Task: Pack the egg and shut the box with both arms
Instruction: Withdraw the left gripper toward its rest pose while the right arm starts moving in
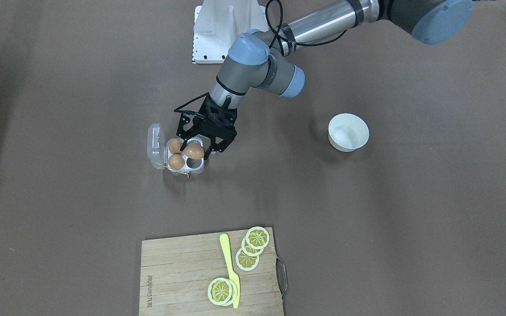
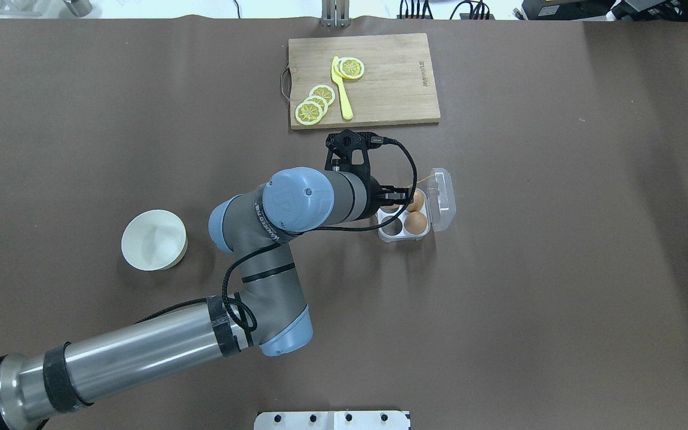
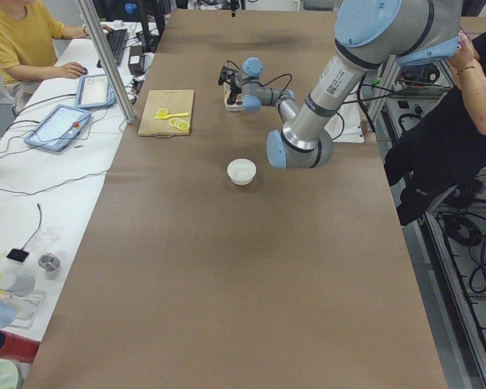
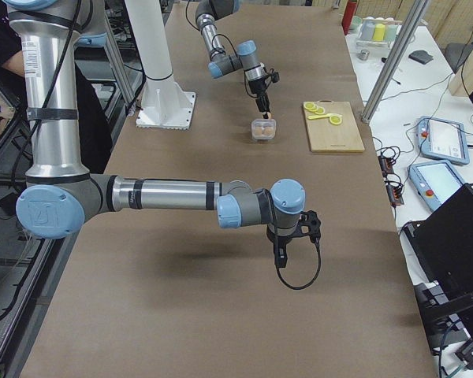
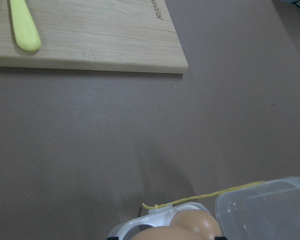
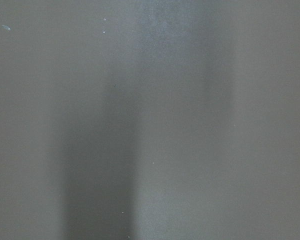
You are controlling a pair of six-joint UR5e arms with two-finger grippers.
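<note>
The clear egg carton (image 1: 196,169) stands mid-table with its lid (image 1: 156,145) swung open. Two tan eggs (image 1: 176,162) rest in the cells beside the lid, and one cell (image 1: 195,163) is empty. My left gripper (image 1: 196,152) reaches down over the carton, its fingers closed around a third egg (image 1: 194,151) at the fourth cell. In the overhead view the gripper (image 2: 394,204) hides that egg; the carton (image 2: 401,239) and two eggs (image 2: 417,223) show. My right gripper (image 4: 279,253) hovers over bare table far from the carton; I cannot tell if it is open or shut.
A white bowl (image 1: 343,147) stands apart on my left side. A wooden cutting board (image 1: 178,263) with lemon slices (image 1: 257,237) and a yellow knife (image 1: 229,263) lies at the far edge, beyond the carton. A yellow string (image 5: 205,197) trails from the carton.
</note>
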